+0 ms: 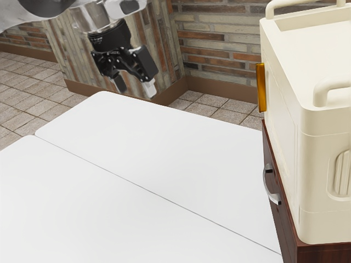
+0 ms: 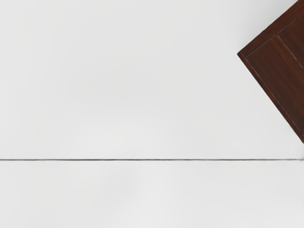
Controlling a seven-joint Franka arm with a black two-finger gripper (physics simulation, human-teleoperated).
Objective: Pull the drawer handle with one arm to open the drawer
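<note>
The curved silver metal drawer handle (image 1: 266, 184) sits at the right of the exterior view, below mid-height, on the front of a red-brown wooden cabinet (image 1: 323, 253). The drawer (image 1: 282, 220) behind it looks shut, its front flush with the cabinet. Just above stands a boxy cream case (image 1: 285, 148) with an upright amber grip (image 1: 261, 87) on its near-left face. Over the white table (image 1: 137, 148), at the upper left of that view, hangs the black two-finger gripper (image 1: 134, 88), its fingers spread, nothing between them, pointing down and well apart from the handle. In the wrist view, the wooden corner lies at the upper right.

The step in hand, as I judge it, is the approach. Bring the hand across toward the right of the exterior view and lower it to the handle's height, staying on the open table side so it clears the amber grip, which is not the one to pull. The bar seems to run along the drawer's width, so turn the hand until the fingers straddle it, one on each side. Close only once both pads overlap the bar well; a tip grip could slip off the curve. Then draw straight out from the front, level and slowly, as a sideways pull could jam the drawer.
</note>
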